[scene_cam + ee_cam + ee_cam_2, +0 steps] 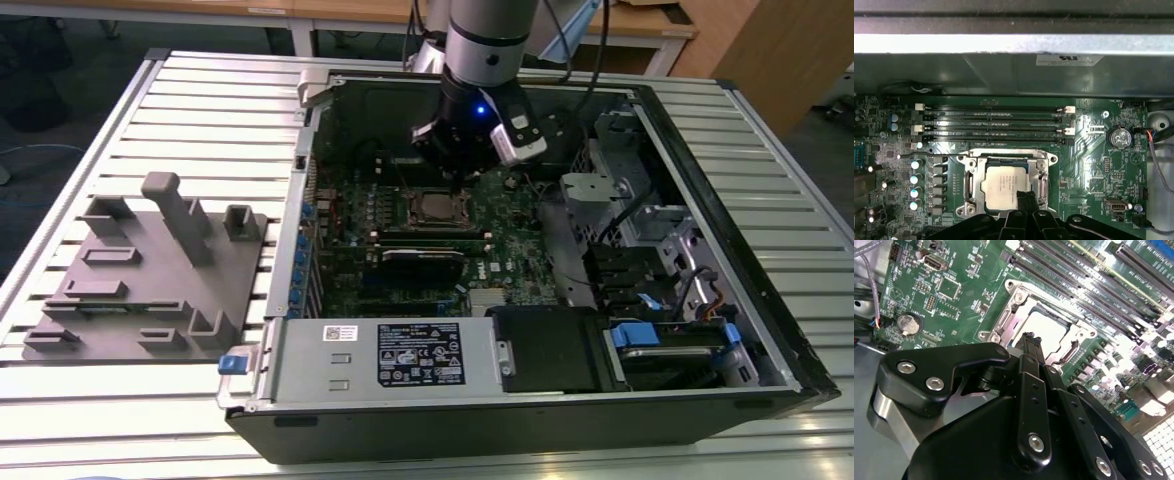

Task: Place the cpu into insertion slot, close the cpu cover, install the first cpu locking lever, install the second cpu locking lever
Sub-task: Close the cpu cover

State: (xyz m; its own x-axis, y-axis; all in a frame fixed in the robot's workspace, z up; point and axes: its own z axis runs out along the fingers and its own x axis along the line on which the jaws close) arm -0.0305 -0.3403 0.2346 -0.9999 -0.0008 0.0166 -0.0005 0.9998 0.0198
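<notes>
Arm reaches down into open PC case (747,330) on slatted table (200,90). Gripper (461,172) hangs just over the slot (437,207), mid-board.

Claw: narrow, fingers pressed together w/ nothing between them, seen in both wrist views (1029,340) (1026,197). Tips sit at the cover's edge, over the rim of the cpu. Can't tell if touching or just above.

Cpu (1003,185) (1050,326) lies flat inside the slot, silver top up, square to the frame. Cover (1042,172) (1016,310) lies down flat around it, cpu showing thru the cut-out middle. Can't tell whether levers are latched.

RAM slots (994,122) run parallel just beside the slot, btwn it and the case wall. Coin cell (1118,137) (908,324) sits on the board, apart from the slot.

Grey fixture tray (147,270) rests on the table at the exterior view's left, outside the case, well apart from gripper. PSU box (387,355) w/ label fills the case's near edge.
</notes>
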